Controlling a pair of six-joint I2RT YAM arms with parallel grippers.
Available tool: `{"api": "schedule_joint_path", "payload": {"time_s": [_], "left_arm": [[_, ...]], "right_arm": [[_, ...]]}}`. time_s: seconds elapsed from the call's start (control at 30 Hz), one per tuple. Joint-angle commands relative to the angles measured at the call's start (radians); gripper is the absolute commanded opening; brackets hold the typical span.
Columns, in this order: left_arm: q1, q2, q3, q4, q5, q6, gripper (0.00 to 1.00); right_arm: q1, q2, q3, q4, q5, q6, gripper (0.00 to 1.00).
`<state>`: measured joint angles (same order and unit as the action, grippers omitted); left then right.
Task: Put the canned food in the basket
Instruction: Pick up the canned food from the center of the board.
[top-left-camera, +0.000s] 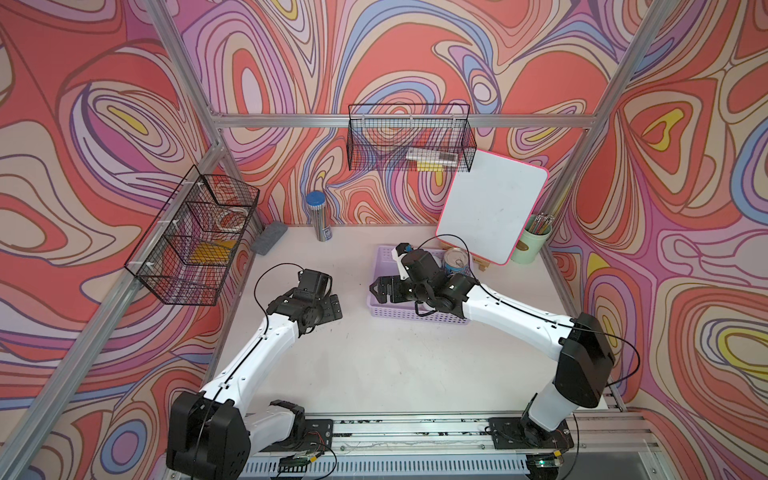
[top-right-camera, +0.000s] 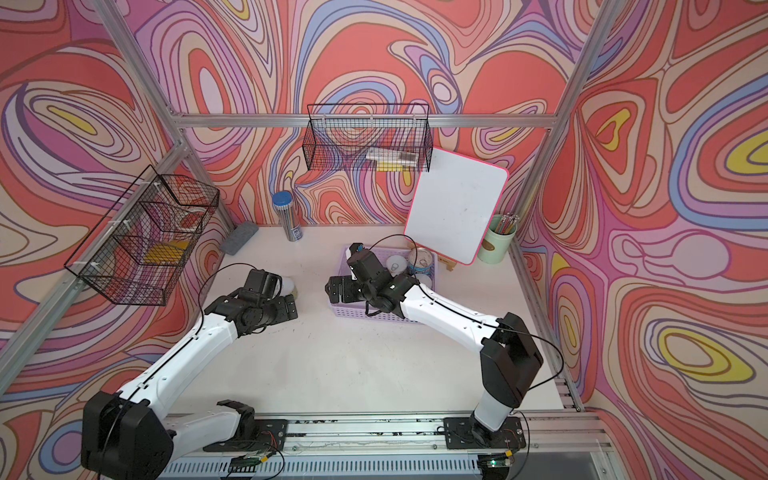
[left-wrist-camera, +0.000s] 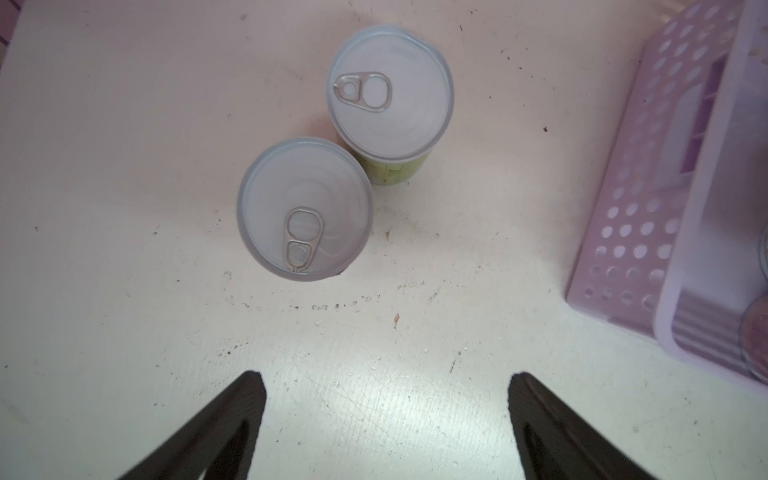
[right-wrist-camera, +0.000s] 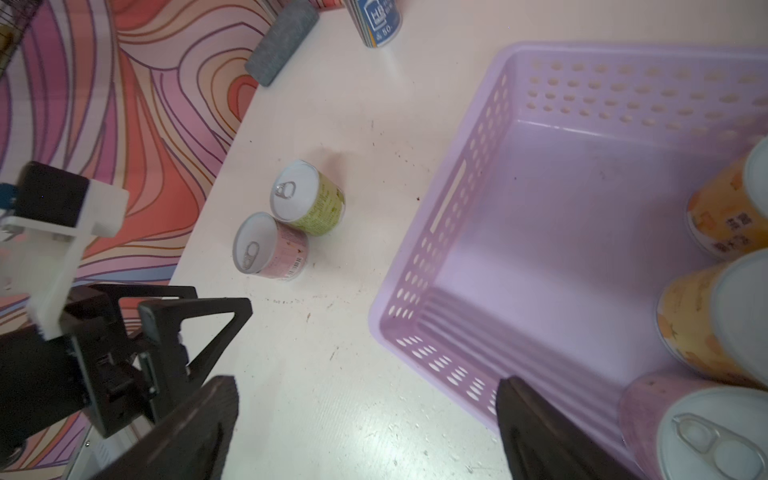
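Two cans stand side by side on the table left of the basket, a green-labelled can (right-wrist-camera: 309, 199) (left-wrist-camera: 390, 93) and a pink-labelled can (right-wrist-camera: 270, 245) (left-wrist-camera: 305, 210). My left gripper (left-wrist-camera: 384, 386) (top-left-camera: 330, 307) hangs open above the table just short of them, nothing between its fingers. The lavender basket (top-left-camera: 415, 319) (top-right-camera: 365, 316) (right-wrist-camera: 457, 199) holds a blue-labelled can (top-left-camera: 457, 259), two orange-labelled cans (right-wrist-camera: 723, 216) and a pink can (right-wrist-camera: 706, 436). My right gripper (right-wrist-camera: 368, 388) (top-left-camera: 380, 291) is open and empty over the basket's left wall.
A clear pencil tube with a blue cap (top-left-camera: 320, 216) and a grey eraser (top-left-camera: 269, 237) sit at the back left. A whiteboard (top-left-camera: 494, 208) leans behind the basket beside a pale green pencil cup (top-left-camera: 532, 245). Black wire baskets (top-left-camera: 195, 245) (top-left-camera: 409, 141) hang on the walls.
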<state>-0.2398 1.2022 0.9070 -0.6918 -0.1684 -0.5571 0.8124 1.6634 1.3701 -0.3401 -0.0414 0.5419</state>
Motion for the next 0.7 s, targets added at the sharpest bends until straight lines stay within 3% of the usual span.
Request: {"api": "schedule_joint_path", "payload": {"time_s": [0.0, 0.23, 0.5, 0.67], "left_arm": [[0.025, 0.042, 0.058, -0.075, -0.042, 0.016, 0.99], [0.071, 0.134, 0.114, -0.104, -0.014, 0.05, 0.99], [0.126, 0.236, 0.163, -0.096, 0.041, 0.078, 0.99], [0.162, 0.302, 0.204, -0.107, 0.082, 0.093, 0.99]], "right_arm": [[-0.001, -0.013, 0.031, 0.032, -0.037, -0.058, 0.98], [-0.01, 0.03, 0.162, -0.103, -0.165, -0.191, 0.98], [-0.013, 0.078, 0.249, -0.165, -0.274, -0.225, 0.96], [-0.013, 0.078, 0.255, -0.171, -0.239, -0.226, 0.95]]}}
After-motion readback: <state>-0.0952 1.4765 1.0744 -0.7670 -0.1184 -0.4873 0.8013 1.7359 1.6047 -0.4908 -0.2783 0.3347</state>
